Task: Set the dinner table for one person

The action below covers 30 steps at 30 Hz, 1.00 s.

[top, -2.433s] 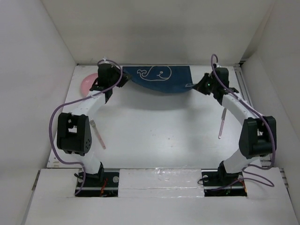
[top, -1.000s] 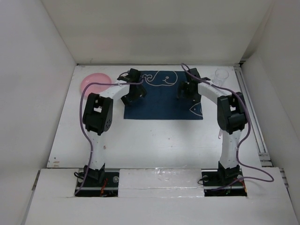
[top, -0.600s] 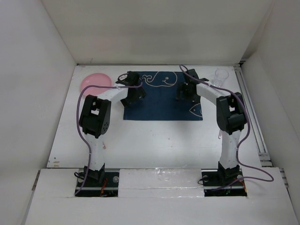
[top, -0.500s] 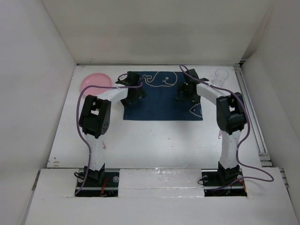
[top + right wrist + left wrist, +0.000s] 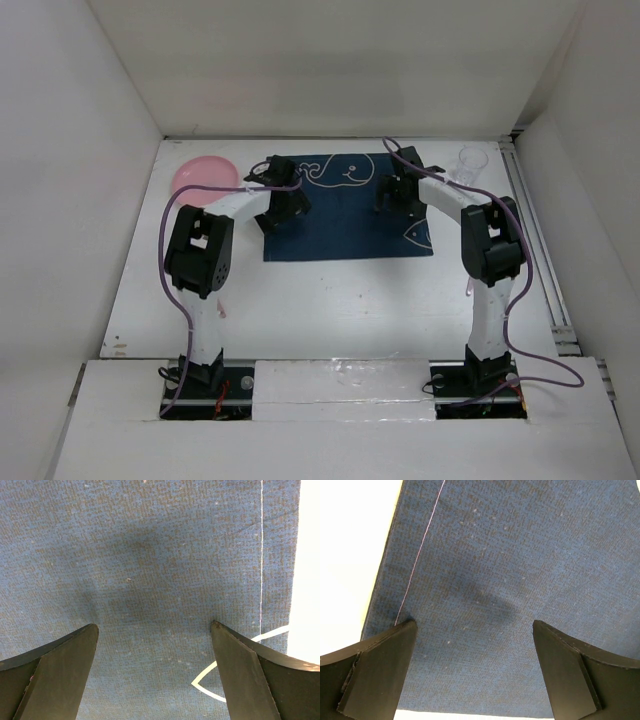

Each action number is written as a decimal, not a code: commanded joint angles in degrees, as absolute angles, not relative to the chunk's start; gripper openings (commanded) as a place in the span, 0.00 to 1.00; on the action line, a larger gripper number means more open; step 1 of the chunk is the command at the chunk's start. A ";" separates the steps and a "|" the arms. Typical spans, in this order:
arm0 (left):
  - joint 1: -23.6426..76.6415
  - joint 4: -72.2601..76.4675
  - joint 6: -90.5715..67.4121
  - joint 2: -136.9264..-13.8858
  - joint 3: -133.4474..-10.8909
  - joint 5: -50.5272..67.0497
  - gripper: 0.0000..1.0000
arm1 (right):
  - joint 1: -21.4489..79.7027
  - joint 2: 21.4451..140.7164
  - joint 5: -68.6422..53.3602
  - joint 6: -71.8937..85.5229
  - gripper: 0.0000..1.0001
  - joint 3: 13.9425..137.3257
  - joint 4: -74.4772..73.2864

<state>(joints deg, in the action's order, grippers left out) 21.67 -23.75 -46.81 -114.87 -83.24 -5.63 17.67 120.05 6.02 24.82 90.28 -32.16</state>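
Dinner table (image 5: 330,300), plain white w/ white walls on 3 sides, lies under the placemat (image 5: 345,215), which is now spread flat, no longer bunched up at the back. Mat step looks done; plate etc. prob. next. Pink plate (image 5: 200,178) sits left of mat, glass (image 5: 470,160) just right. Left gripper (image 5: 475,630) & right gripper (image 5: 155,630) hover over mat, both spread wide, empty.

Bright, even overhead light leaves the white surface (image 5: 340,300) nearly shadowless in the top view. The wrist views show the blue cloth (image 5: 520,555) weave sharply, with soft shadows mid-frame and white edges blown out.
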 commanded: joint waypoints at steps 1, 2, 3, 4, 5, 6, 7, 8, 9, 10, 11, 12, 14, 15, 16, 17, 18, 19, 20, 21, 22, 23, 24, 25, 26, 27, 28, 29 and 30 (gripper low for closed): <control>21.53 -26.89 -45.97 -114.60 -84.99 -5.89 1.00 | 18.11 121.64 6.06 25.93 1.00 91.14 -31.82; 21.53 -26.89 -45.97 -115.22 -86.38 -5.89 1.00 | 18.63 121.64 6.06 25.93 1.00 91.14 -31.82; 21.53 -26.89 -45.97 -115.22 -86.92 -5.89 1.00 | 18.63 121.12 6.06 25.93 1.00 90.62 -31.82; 21.53 -27.42 -45.44 -115.83 -87.53 -5.89 1.00 | 19.15 121.11 6.06 25.93 1.00 90.01 -31.82; 21.53 -27.42 -45.44 -116.54 -88.67 -5.89 1.00 | 19.16 120.50 6.06 25.93 1.00 90.00 -31.29; 21.53 -28.12 -45.44 -116.54 -89.29 -5.89 1.00 | 19.16 119.89 6.06 26.45 1.00 89.22 -30.77; 21.53 -28.12 -45.44 -116.54 -89.30 -5.89 1.00 | 19.77 119.88 6.06 26.46 1.00 88.34 -30.76; 21.53 -28.73 -45.44 -117.07 -90.08 -5.89 1.00 | 19.78 119.88 6.06 26.46 1.00 88.33 -30.76; 21.53 -28.74 -45.44 -117.07 -90.09 -5.89 1.00 | 19.78 119.36 6.06 26.46 1.00 87.81 -30.76; 21.53 -28.74 -45.44 -117.07 -90.09 -5.89 1.00 | 19.78 119.36 6.06 26.46 1.00 87.80 -30.24; 21.53 -28.74 -45.44 -116.46 -90.09 -6.41 1.00 | 19.78 118.83 6.06 26.46 1.00 87.11 -30.23; 21.53 -28.74 -45.44 -116.46 -90.09 -6.42 1.00 | 19.78 118.83 6.06 26.46 1.00 87.10 -30.23; 21.53 -28.22 -45.44 -115.84 -90.09 -6.42 1.00 | 19.78 118.83 6.06 26.46 1.00 87.10 -29.71; 21.53 -28.21 -45.44 -115.32 -90.09 -6.42 1.00 | 19.78 118.83 6.06 26.98 1.00 87.10 -30.23; 21.53 -28.21 -45.44 -114.79 -90.09 -6.42 1.00 | 19.78 118.22 6.06 26.98 1.00 87.10 -30.23; 21.53 -28.21 -45.44 -114.79 -90.09 -6.42 1.00 | 19.78 118.21 6.06 26.98 1.00 87.10 -30.23; 21.53 -28.21 -45.44 -114.79 -90.09 -6.42 1.00 | 19.78 118.21 6.06 26.98 1.00 87.10 -30.23; 21.53 -28.21 -45.44 -114.79 -90.09 -6.42 1.00 | 19.78 117.69 6.06 26.98 1.00 87.10 -30.23; 21.53 -28.21 -45.44 -114.79 -90.09 -6.42 1.00 | 19.78 117.69 6.06 26.98 1.00 87.10 -30.23; 21.53 -28.21 -45.44 -114.26 -90.09 -6.42 1.00 | 19.78 117.69 6.06 26.98 1.00 87.10 -30.23; 21.53 -28.21 -45.44 -114.26 -90.09 -6.42 1.00 | 19.78 117.16 6.06 26.98 1.00 87.10 -30.23; 21.53 -28.21 -45.44 -114.26 -90.09 -6.42 1.00 | 20.30 117.16 6.06 26.98 1.00 87.10 -30.23; 21.53 -28.21 -45.44 -114.26 -90.09 -6.42 1.00 | 20.30 116.64 6.06 27.50 1.00 87.10 -30.23; 21.53 -28.21 -45.44 -114.26 -90.09 -6.42 1.00 | 20.30 116.63 6.06 27.51 1.00 86.58 -30.23; 21.53 -28.21 -45.44 -114.26 -90.09 -6.42 1.00 | 20.82 116.63 6.06 27.51 1.00 86.57 -30.23; 21.53 -28.21 -45.44 -114.26 -90.09 -5.89 1.00 | 20.83 116.63 6.06 27.51 1.00 85.96 -29.71; 21.53 -27.43 -44.92 -113.74 -90.09 -5.89 1.00 | 21.35 116.63 6.06 27.51 1.00 85.44 -29.71; 21.53 -27.42 -44.91 -113.73 -90.09 -5.02 1.00 | 21.36 116.63 6.59 27.51 1.00 85.43 -29.71; 21.53 -26.81 -44.91 -113.03 -90.09 -5.01 1.00 | 21.36 116.63 6.59 27.51 1.00 85.43 -29.71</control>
<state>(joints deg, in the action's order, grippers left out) 21.67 -27.03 -45.87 -117.16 -88.23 -5.43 19.90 118.24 7.84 25.93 86.78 -29.52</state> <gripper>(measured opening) 0.997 0.999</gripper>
